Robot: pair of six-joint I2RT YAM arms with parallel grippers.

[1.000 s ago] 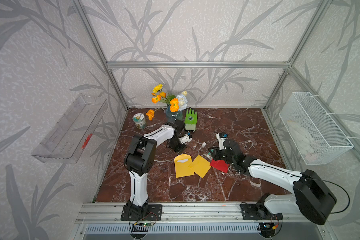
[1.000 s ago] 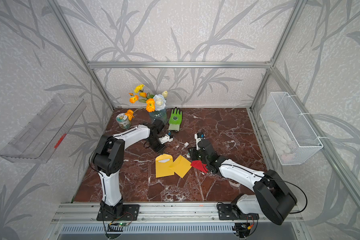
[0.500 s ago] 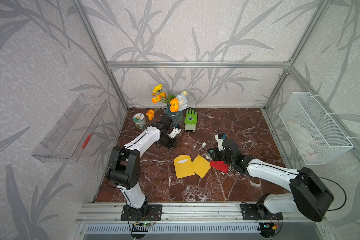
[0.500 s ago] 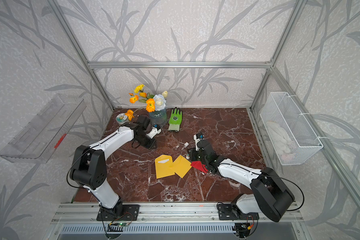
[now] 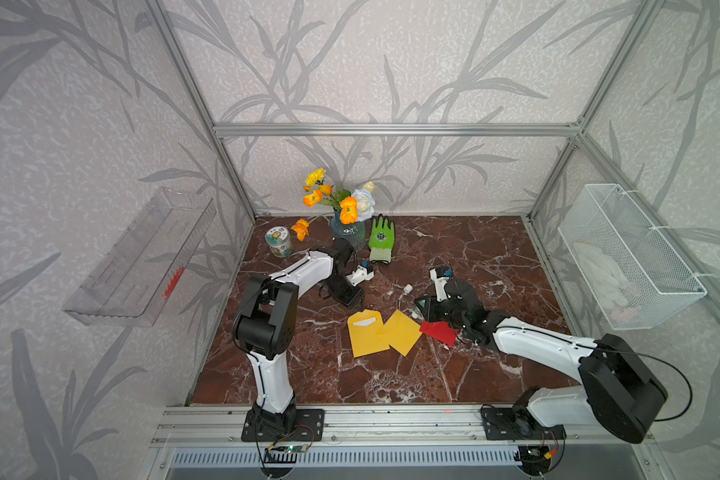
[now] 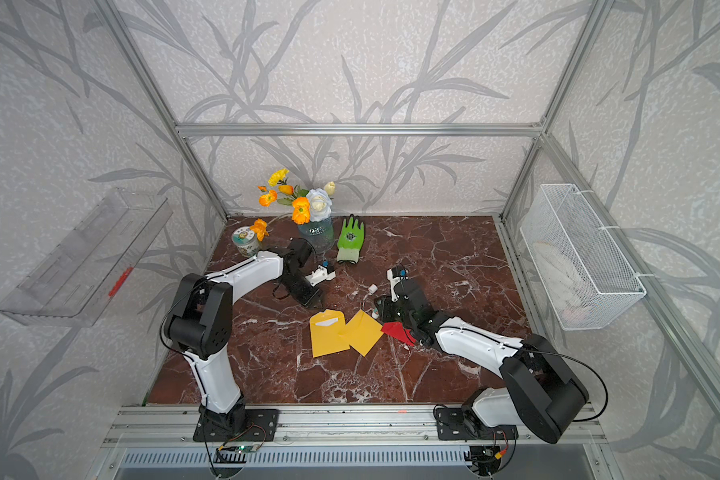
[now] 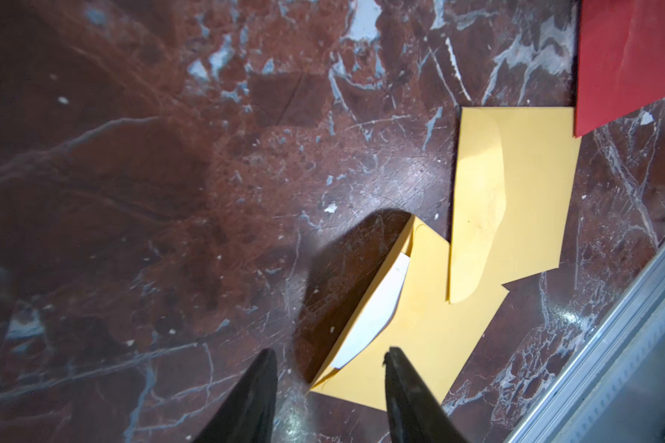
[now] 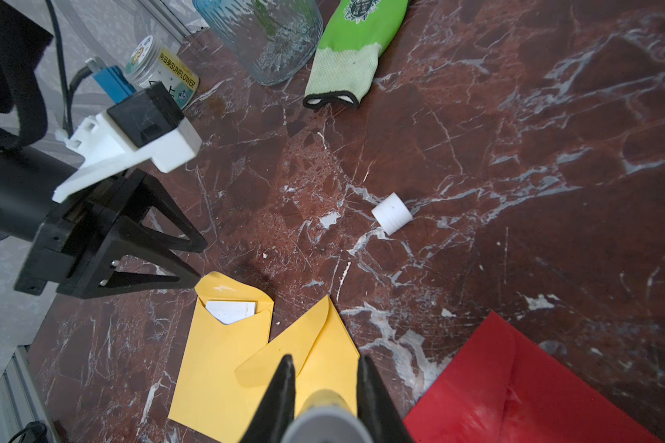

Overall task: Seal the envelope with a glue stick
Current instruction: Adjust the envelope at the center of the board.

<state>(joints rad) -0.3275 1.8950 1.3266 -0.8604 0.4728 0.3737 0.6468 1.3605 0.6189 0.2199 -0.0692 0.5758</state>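
While the right gripper (image 8: 325, 362) keeps its jaws clenched on the glue stick (image 8: 323, 420), the tube's uncapped, yellowish tip points down at the surface (image 5: 474, 257), close to the closed yellow envelope (image 8: 325, 341) and the red envelope (image 8: 515, 383). Whether the tip touches paper cannot be told. The white cap (image 8: 392, 213) lies by itself on the marble, well apart from the stick, between the envelopes and the green glove (image 5: 381, 239).

The left gripper (image 7: 330, 353) has its jaws released, parted with nothing between them. It hangs just at the flap end of the open yellow envelope (image 7: 419, 326), whose flap stands up and shows a white card inside. The closed yellow envelope overlaps one corner of the open one, and the red envelope lies just beside the closed one, on the side away from the open one.

At the back of the surface, a glass vase (image 5: 348, 232) of flowers stands between the glove and a small jar (image 5: 278, 243).
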